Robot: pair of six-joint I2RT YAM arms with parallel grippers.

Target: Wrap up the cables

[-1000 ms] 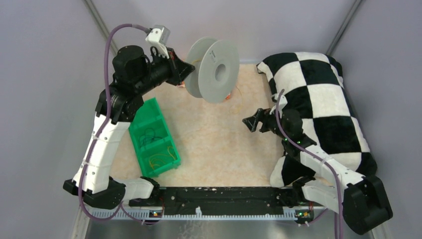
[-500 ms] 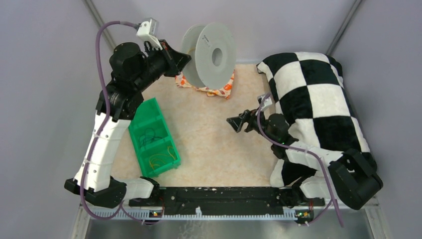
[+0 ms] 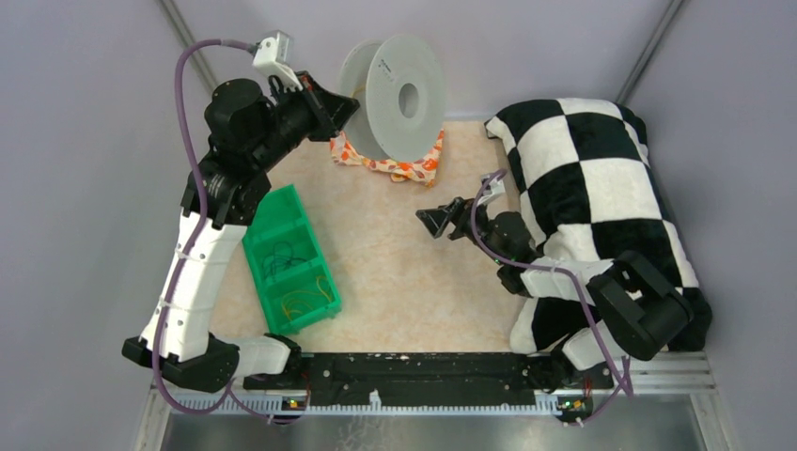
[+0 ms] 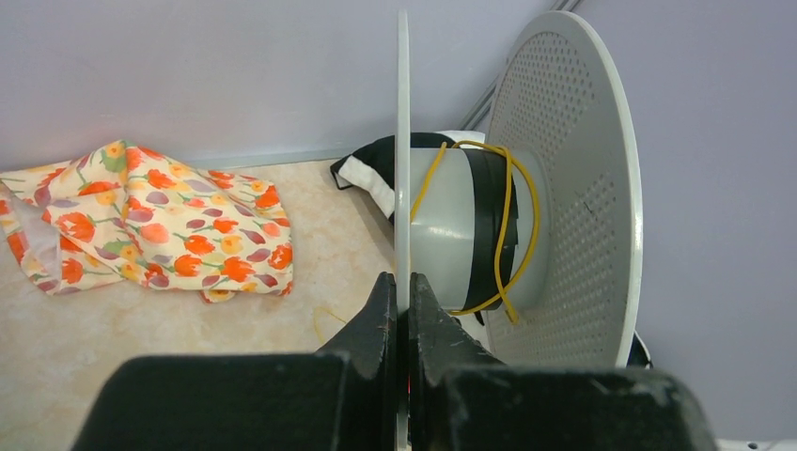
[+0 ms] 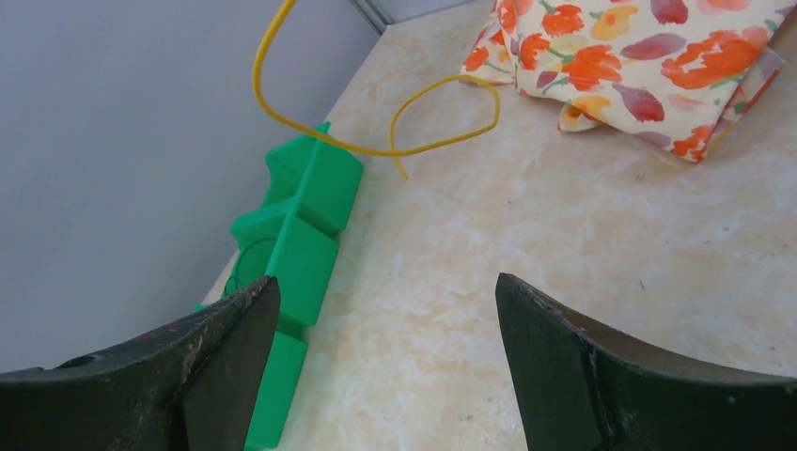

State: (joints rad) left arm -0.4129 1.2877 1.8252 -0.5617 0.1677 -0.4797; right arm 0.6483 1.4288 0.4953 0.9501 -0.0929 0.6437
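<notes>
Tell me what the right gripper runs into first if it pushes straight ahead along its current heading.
Most likely the yellow cable, since the open right gripper points nearly level, well above the tabletop. The yellow cable hangs in a loose loop ahead, with the green bin left of that line; depth is unclear.

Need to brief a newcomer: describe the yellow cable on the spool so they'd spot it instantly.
Find the big grey spool held by its flange in the left gripper, above the table's far edge. Around its hub loops a thread-thin yellow cable, unlike the thick purple arm cords.
</notes>
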